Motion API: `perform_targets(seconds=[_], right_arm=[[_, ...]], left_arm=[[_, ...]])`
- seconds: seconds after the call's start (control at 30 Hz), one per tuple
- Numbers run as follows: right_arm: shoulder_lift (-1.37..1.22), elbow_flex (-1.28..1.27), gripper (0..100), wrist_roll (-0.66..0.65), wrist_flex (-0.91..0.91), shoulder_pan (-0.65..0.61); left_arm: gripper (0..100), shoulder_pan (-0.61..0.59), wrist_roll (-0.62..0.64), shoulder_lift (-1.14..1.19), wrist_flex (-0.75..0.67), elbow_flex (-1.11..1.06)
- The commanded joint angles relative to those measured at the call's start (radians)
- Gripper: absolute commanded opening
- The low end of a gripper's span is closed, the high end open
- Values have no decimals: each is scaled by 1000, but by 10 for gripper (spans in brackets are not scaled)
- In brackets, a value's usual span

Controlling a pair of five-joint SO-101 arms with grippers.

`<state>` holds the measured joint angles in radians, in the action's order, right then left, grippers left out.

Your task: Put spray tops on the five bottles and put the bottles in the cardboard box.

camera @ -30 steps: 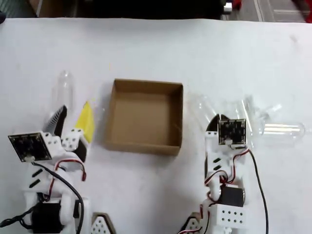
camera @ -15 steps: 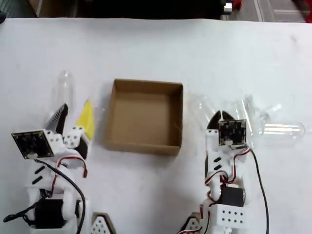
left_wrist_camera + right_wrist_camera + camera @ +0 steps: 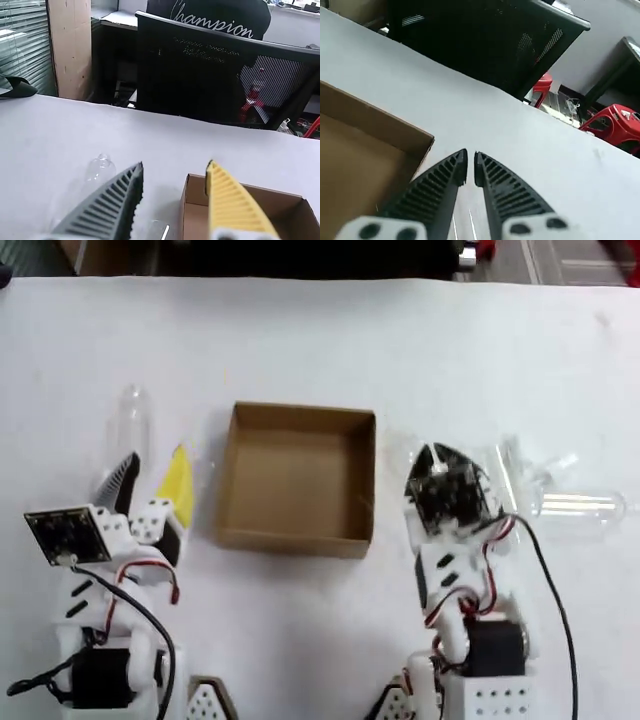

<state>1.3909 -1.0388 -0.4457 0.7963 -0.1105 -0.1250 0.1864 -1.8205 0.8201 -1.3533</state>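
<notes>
The open cardboard box point(image 3: 300, 480) stands mid-table with nothing inside, and its corner shows in both wrist views point(image 3: 250, 210) point(image 3: 360, 165). One clear bottle point(image 3: 130, 425) point(image 3: 100, 167) lies left of the box, just beyond my left gripper point(image 3: 150, 483) point(image 3: 172, 200), which is open with nothing between its grey and yellow fingers. Several clear bottles point(image 3: 565, 508) lie in a loose pile right of the box. My right gripper point(image 3: 437, 455) point(image 3: 470, 165) hovers between the box's right wall and that pile, shut with nothing visibly held.
The white table point(image 3: 320, 340) runs wide behind the box. A small clear piece point(image 3: 558, 464), perhaps a spray top, lies at the pile's far side. A black office chair point(image 3: 210, 70) stands beyond the table's far edge.
My right gripper has moved away from its base and slightly toward the box, rising over the near end of the bottle pile. The left arm shifted slightly a second ago and has since stayed put.
</notes>
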Motion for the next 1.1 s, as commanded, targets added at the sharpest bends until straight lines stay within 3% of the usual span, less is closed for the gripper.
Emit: perform_targets(seconds=[0.0,0.23,0.57,0.73,0.97,1.07], right_arm=[[-225,279,18,9,84,-13],[-690,701,19,172,289,-12],[-1354,1349,19,169,659,-36],[-1615,1617,22,169,756,-33],[-1903,1854,207,169,805,-22],[-2005,1924,202,169,796,-2]], left_arm=[[195,-2,3,-8,-28,5],[195,-2,3,-8,-28,5],[195,-2,3,-8,-29,-6],[195,-2,-11,-8,-167,-109],[195,-2,-52,-8,-183,-124],[195,-2,-55,-8,-183,-126]])
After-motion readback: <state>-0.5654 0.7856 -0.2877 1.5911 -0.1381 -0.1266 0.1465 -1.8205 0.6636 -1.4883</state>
